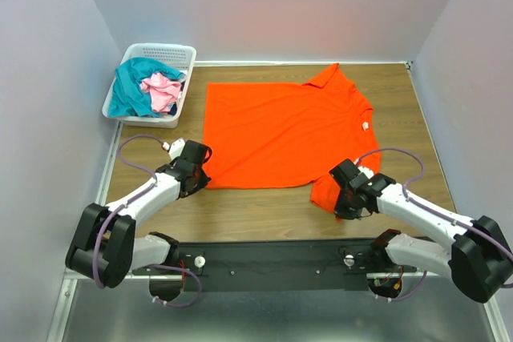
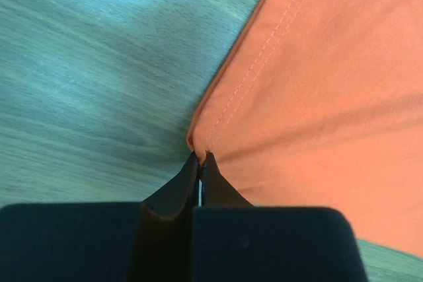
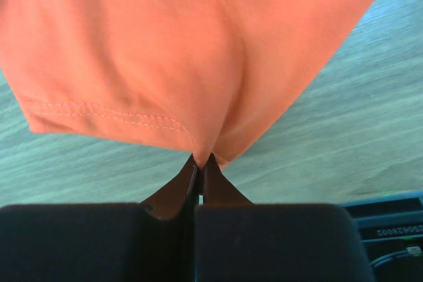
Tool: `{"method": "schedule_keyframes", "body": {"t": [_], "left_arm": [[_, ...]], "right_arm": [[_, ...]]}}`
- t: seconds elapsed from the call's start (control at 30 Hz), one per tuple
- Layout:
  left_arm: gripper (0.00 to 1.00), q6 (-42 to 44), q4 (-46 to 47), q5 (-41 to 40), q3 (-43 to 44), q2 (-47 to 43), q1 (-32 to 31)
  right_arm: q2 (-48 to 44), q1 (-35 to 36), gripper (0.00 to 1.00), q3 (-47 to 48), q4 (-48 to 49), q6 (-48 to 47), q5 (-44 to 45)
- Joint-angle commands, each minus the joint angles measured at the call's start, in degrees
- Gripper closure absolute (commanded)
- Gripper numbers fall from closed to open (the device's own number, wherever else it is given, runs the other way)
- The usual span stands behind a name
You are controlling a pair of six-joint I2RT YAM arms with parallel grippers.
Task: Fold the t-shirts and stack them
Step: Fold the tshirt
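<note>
The orange t-shirt (image 1: 276, 130) lies spread flat on the wooden table, collar to the right. My left gripper (image 1: 200, 172) is shut on its near-left hem corner (image 2: 198, 146). My right gripper (image 1: 346, 202) is shut on the near sleeve edge (image 3: 205, 153), which bunches up at the fingertips. The teal t-shirt (image 1: 128, 86) and the pink t-shirt (image 1: 163, 90) lie crumpled in the white basket (image 1: 180, 54) at the back left.
Bare wood shows along the table's near edge (image 1: 264, 214) and at the right side (image 1: 409, 126). Grey walls enclose the table on three sides. The arms' black base rail (image 1: 272, 258) runs along the front.
</note>
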Motion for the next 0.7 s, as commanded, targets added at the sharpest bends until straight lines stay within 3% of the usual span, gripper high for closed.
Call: {"method": "schedule_keyframes", "body": {"t": [0.0,0.2,0.6,0.67], "left_arm": [[1.00,-1.21,-2.94,-2.53,-0.28,-3.41,0.42],[1.00,-3.24,-4.52,-0.42,-1.86,-7.72,0.51],[1.00,-3.68,-5.93,-0.16,-0.72,-7.90,0.42],[1.00,-3.85,-6.71,-0.42,-0.64,-8.25,0.42]], "right_arm": [[-3.78,0.40,0.97,-0.76,-4.36,2.39,-1.24],[-10.29,0.40,0.99,2.67,-11.13,3.01,-3.34],[-13.19,0.57,0.99,16.82,-31.07,4.92,5.09],[-13.63,0.48,0.99,17.18,-30.92,3.62,4.13]]}}
